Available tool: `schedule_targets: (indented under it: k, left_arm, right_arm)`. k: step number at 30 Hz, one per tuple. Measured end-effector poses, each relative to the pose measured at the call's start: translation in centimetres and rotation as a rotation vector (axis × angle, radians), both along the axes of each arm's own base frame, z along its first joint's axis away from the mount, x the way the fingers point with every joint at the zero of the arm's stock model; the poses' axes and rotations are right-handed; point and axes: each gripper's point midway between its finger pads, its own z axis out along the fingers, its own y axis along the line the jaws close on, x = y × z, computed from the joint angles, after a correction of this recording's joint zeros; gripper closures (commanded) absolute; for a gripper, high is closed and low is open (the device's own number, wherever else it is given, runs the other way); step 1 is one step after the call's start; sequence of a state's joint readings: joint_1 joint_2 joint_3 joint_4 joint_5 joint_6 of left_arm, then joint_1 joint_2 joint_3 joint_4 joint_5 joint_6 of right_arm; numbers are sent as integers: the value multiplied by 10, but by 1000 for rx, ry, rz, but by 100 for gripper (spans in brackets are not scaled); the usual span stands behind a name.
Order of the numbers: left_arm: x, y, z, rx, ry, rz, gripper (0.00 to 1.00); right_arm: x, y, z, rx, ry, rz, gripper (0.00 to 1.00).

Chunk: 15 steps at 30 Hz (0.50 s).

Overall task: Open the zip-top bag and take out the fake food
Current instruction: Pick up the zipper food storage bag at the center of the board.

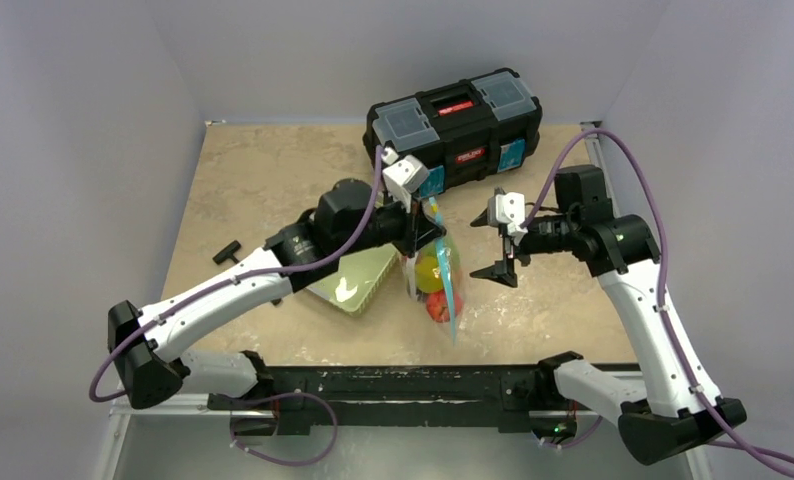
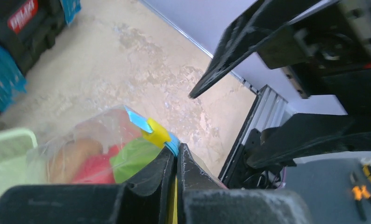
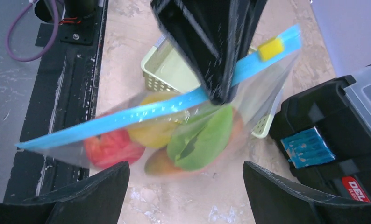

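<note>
My left claw (image 1: 420,228) is pressed together on the bag (image 1: 439,268), pinching its blue strip (image 3: 127,116). From my left wrist I see the two fingers (image 2: 151,175) meeting on that edge, with the yellow slider (image 2: 156,133) just beyond their tips. My right wrist camera shows the left claw (image 3: 218,93) coming down from above onto the strip. The slider (image 3: 270,48) sits on the higher end, and the strip slopes down toward the arm bases. The bag (image 3: 183,135) hangs below my grip with the food (image 3: 174,144) inside it: a red piece (image 3: 111,147), a yellow one (image 3: 153,133), a green one (image 3: 202,137) and something orange (image 3: 160,165) under them. From above, the food (image 1: 433,283) shows as yellow and red through the plastic, out over the table (image 1: 263,170) near its middle. I cannot tell whether the bottom of the bag touches the table. My right claw (image 1: 501,238) is spread wide and grips nothing. It sits just to the right of the bag, apart from it. In its own view the two fingers (image 3: 95,196) frame the bag from either side of the lower edge. The green basket (image 1: 358,280) lies on the table just left of the bag. The black toolbox (image 1: 453,125) stands behind, at the far edge. A small black T-shaped piece (image 1: 228,253) lies well to the left.
</note>
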State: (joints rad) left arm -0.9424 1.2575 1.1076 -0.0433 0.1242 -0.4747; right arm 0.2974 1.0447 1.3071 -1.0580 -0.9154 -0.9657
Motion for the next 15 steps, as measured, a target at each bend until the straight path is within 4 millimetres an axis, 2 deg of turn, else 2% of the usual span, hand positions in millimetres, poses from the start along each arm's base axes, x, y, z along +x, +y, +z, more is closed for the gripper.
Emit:
schedule_targets:
  k: [3,6,8,13,15]
  left_arm:
    - [1,-2,30,117,-110,-94,100]
    - [-2,-5,38,224,-171,-192,100]
    - [-5,-5,31,293,-184,-246,100]
    - [-17,6,-5,464,-149,-377,100]
    - [-22,11,-11,502,-141,-418,100]
  right_arm:
    - [1,-1,2,11,13,-7,6]
    - [4,-4,2,20,29,-32,6]
    - [8,-8,5,31,32,-61,5]
    - [19,-18,15,76,24,-107,5]
    - [20,-17,19,96,18,-88,4]
